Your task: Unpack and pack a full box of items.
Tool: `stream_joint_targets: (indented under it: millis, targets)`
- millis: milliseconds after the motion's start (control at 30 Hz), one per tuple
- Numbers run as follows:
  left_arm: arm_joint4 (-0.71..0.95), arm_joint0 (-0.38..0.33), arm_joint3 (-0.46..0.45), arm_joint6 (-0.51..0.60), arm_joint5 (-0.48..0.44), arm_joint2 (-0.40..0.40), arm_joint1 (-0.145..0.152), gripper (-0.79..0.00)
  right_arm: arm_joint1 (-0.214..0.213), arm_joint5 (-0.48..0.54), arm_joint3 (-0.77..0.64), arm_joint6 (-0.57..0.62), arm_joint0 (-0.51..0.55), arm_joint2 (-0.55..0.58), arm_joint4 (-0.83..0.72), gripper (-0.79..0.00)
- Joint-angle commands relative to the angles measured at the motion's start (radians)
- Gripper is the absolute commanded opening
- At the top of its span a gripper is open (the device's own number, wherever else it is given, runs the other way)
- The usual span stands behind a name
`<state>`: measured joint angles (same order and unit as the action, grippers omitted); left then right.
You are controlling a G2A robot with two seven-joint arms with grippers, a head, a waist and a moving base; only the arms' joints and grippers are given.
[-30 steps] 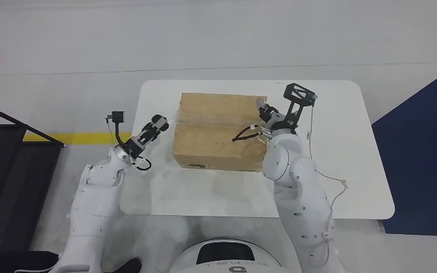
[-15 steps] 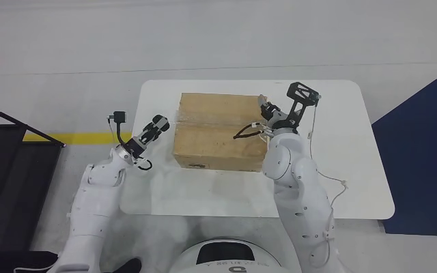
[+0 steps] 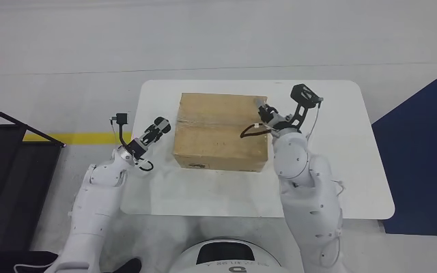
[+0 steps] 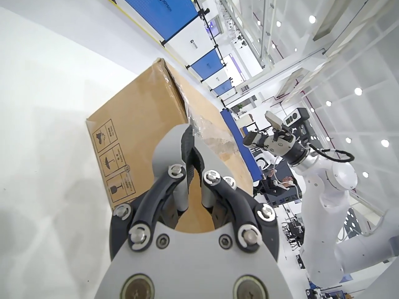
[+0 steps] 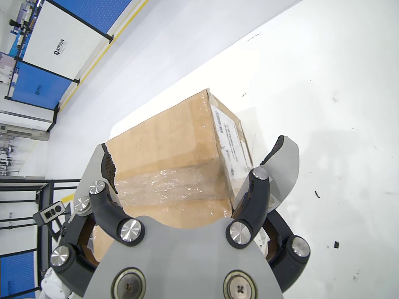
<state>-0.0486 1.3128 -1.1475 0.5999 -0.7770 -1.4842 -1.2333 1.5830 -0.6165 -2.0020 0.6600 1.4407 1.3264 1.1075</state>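
Two grippers flank a taped cardboard box (image 3: 220,130) standing mid-counter (image 3: 341,170).
Pads pressed together and empty, the left gripper (image 4: 188,138) sits just beside the box's left end. The right gripper (image 5: 193,154) is spread wide, holding nothing, over the box's right end by the taped seam. I cannot tell whether it touches.

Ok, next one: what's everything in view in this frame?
cardboard box: one, brown, closed, mid-table
clear tape: one strip, over the box's top seam
label: one, white, on a side face of the box
table: one, white, under the box
rack: one, black, on the floor beside the table
floor line: one, yellow, by the rack
left gripper: grey and black, shut, at the box's left end
right gripper: grey and black, open, over the box's right end
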Motion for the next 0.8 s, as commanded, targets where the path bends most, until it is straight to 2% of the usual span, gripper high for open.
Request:
stream_joint_targets:
  millis: [0,100,167,533,767]
  targets:
    - [0.004,-0.002,0.003,0.004,-0.002,0.003,0.002,-0.785,0.001,0.007,0.0,-0.004,0.002,0.003,-0.046,0.0]
    - [0.019,-0.009,0.017,0.011,0.002,0.01,0.004,-0.785,0.004,0.016,0.005,-0.003,0.002,0.015,-0.143,0.0]
    - [0.029,-0.015,0.025,0.017,0.004,0.015,0.005,-0.785,0.006,-0.013,-0.004,-0.045,-0.002,0.034,-0.173,0.0]
    - [0.037,-0.052,0.066,0.038,0.023,0.057,0.008,-0.785,0.006,-0.013,-0.004,-0.045,-0.002,0.034,-0.173,0.0]
    - [-0.082,-0.046,0.025,-0.034,0.07,0.072,0.011,-0.785,0.006,0.043,0.038,-0.003,-0.015,0.032,-0.289,0.0]
